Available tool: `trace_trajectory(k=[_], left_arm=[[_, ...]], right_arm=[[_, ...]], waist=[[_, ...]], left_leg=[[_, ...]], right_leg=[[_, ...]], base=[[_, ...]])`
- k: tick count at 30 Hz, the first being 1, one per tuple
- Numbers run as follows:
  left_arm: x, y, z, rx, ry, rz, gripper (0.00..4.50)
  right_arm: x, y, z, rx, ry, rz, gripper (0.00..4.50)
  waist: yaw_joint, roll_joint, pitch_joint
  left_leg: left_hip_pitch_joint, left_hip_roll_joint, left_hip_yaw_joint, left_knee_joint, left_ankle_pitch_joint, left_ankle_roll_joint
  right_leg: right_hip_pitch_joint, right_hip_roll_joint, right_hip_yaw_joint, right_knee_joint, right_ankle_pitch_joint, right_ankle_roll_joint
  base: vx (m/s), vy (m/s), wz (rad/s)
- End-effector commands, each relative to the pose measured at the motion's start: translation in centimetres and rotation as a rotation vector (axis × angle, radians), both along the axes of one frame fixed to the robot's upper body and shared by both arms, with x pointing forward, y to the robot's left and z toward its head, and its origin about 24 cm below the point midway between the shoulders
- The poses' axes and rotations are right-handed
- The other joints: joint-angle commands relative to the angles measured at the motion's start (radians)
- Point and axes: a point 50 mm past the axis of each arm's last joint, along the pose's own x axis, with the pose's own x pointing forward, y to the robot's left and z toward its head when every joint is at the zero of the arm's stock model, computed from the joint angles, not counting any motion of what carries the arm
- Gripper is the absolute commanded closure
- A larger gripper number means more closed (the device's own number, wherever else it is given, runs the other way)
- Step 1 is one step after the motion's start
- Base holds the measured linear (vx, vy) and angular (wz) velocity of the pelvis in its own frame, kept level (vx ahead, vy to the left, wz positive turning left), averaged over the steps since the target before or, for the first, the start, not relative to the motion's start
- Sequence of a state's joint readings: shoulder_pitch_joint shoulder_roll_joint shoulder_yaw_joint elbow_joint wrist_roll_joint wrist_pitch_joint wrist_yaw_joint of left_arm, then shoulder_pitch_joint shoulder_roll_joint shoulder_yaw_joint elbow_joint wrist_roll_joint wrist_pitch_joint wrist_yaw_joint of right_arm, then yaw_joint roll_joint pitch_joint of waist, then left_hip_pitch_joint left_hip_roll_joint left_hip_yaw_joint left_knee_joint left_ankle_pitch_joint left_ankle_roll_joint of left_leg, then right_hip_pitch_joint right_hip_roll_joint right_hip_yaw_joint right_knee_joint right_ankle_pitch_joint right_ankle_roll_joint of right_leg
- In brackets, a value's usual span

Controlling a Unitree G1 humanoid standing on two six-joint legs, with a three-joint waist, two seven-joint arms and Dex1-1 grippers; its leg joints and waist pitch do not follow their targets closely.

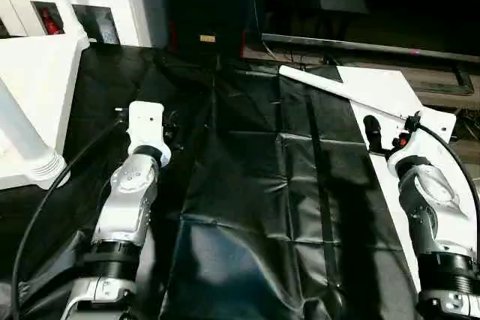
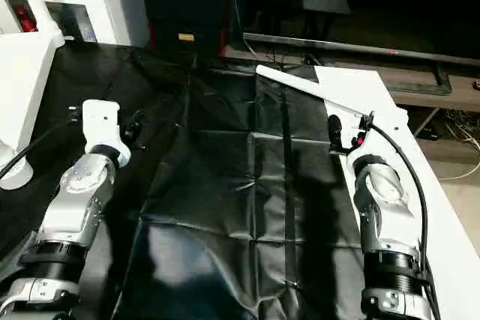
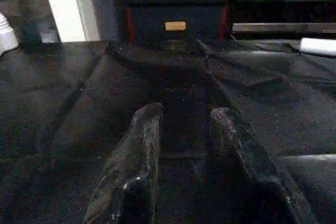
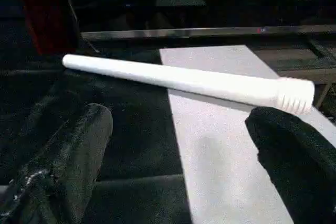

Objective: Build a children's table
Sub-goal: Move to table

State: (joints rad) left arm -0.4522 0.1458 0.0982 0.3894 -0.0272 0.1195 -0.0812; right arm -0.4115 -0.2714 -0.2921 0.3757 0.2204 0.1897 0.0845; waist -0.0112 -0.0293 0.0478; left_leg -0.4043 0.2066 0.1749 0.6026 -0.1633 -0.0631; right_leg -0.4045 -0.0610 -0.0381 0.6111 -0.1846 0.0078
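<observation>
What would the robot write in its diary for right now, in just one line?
left gripper: open, over black sheet | right gripper: open, near table leg, not touching | leg: lying across white board and sheet

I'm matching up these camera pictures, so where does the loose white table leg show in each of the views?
Left eye: leg upper right, slanting from black sheet onto white board.
Right eye: upper middle, same slant.
Left wrist: probably the white tip far across the sheet.
Right wrist: just beyond the open right gripper, crossing sheet and board.
Shared landmark: the black sheet.
</observation>
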Motion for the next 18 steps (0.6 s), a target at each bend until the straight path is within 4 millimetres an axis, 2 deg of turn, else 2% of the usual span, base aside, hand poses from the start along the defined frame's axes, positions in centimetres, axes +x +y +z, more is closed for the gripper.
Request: trace_trajectory(k=[1,5,7,8,11,14,16,17,18], left_arm=[[0.4,-0.4,0.3,-0.004,-0.014,-0.011,2.83],[1.1,-0.6,0.3,0.017,-0.007,-0.036,2.83],[1.6,-0.7,0.7,0.033,-0.019,-0.045,2.83],[1.6,-0.7,0.7,0.034,-0.019,-0.045,2.83],[2.0,-1.1,0.8,0.029,-0.026,-0.055,2.83],[2.1,-1.3,0.7,0.025,-0.026,-0.063,2.83],[2.1,-1.6,0.5,0.029,-0.022,-0.071,2.83],[1.9,-1.7,0.4,0.030,-0.022,-0.074,2.83],[1.8,-1.8,0.3,0.027,-0.022,-0.074,2.83]], right_arm=[[0.3,-0.9,0.6,-0.012,-0.020,-0.028,0.00],[1.2,-1.2,1.1,0.003,-0.045,-0.051,0.00],[1.2,-1.3,1.1,0.001,-0.049,-0.065,0.00],[1.2,-1.3,1.1,0.001,-0.049,-0.065,0.00],[1.1,-1.8,1.1,-0.003,-0.056,-0.081,0.00],[0.9,-2.1,0.9,-0.010,-0.051,-0.086,0.00],[0.7,-2.5,0.7,-0.011,-0.040,-0.092,0.00],[0.6,-2.7,0.5,-0.016,-0.031,-0.093,0.00],[0.5,-2.9,0.4,-0.024,-0.023,-0.094,0.00]], waist=[[0.002,-0.010,-0.067],[0.003,-0.008,-0.067],[0.003,0.003,-0.069],[0.003,-0.003,-0.070],[0.005,0.003,-0.072],[0.006,0.000,-0.073],[0.007,-0.015,-0.074],[0.008,-0.017,-0.073],[0.008,-0.015,-0.070]], left_leg=[[0.025,0.010,0.002,-0.062,-0.251,0.014],[0.023,0.009,0.003,-0.061,-0.231,0.021],[0.026,0.009,0.004,-0.059,-0.215,0.025],[0.024,0.009,0.004,-0.060,-0.210,0.026],[0.026,0.010,0.004,-0.059,-0.189,0.034],[0.025,0.011,0.006,-0.058,-0.178,0.045],[0.026,0.011,0.008,-0.056,-0.178,0.054],[0.025,0.011,0.008,-0.056,-0.179,0.056],[0.027,0.013,0.010,-0.056,-0.190,0.055]], right_leg=[[0.035,-0.050,0.029,-0.082,-0.250,-0.137],[0.037,-0.050,0.028,-0.082,-0.240,-0.138],[0.035,-0.047,0.028,-0.079,-0.208,-0.149],[0.039,-0.047,0.028,-0.078,-0.191,-0.153],[0.041,-0.046,0.028,-0.073,-0.138,-0.172],[0.044,-0.047,0.028,-0.070,-0.115,-0.187],[0.044,-0.047,0.029,-0.072,-0.128,-0.189],[0.045,-0.048,0.028,-0.071,-0.137,-0.188],[0.041,-0.049,0.028,-0.076,-0.167,-0.186]], base=[[0.000,0.000,0.00],[0.000,0.000,0.00],[0.000,0.000,0.00],[0.000,0.000,0.00],[0.000,0.000,0.00],[0.000,0.000,0.00],[0.000,0.000,0.00],[0.000,0.000,0.00],[0.000,0.000,0.00]])
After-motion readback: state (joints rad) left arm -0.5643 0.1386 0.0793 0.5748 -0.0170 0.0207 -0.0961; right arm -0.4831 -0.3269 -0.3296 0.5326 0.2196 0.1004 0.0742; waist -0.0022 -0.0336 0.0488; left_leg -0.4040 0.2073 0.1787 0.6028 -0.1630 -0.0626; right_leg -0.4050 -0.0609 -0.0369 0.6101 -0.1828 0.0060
